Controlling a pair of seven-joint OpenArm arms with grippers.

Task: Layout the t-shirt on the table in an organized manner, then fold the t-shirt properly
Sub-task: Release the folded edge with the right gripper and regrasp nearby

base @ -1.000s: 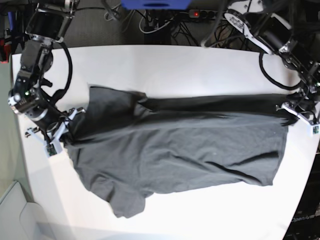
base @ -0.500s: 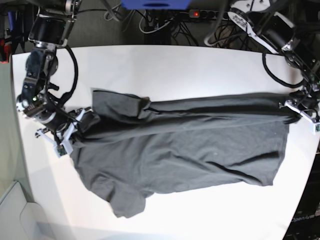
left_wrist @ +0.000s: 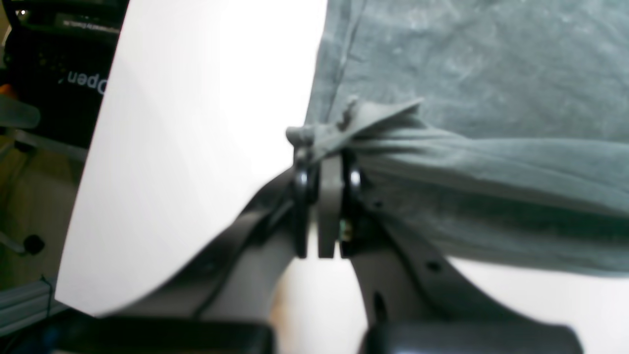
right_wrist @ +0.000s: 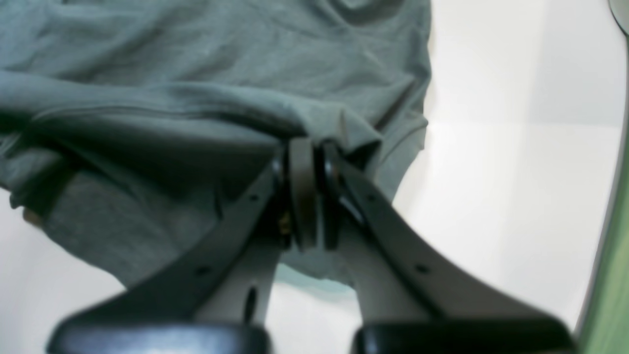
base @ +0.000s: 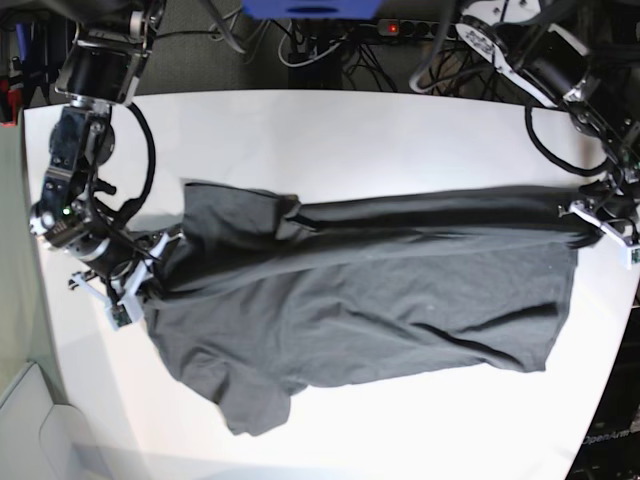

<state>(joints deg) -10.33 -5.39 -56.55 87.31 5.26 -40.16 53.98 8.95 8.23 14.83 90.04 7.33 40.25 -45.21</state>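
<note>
You had the t-shirt stretched lengthwise between both arms; left gripper and right gripper each pinched an opposite end.

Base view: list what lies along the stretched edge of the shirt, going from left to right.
Right gripper, shut on the t-shirt → bunched sleeve → taut folded band of the t-shirt → left gripper, shut on the t-shirt → bare table edge.

Two black-and-silver jointed arms, black looped cables, green indicator light on right arm, dark jaws with grey pads, visible screw holes, white brackets
</note>
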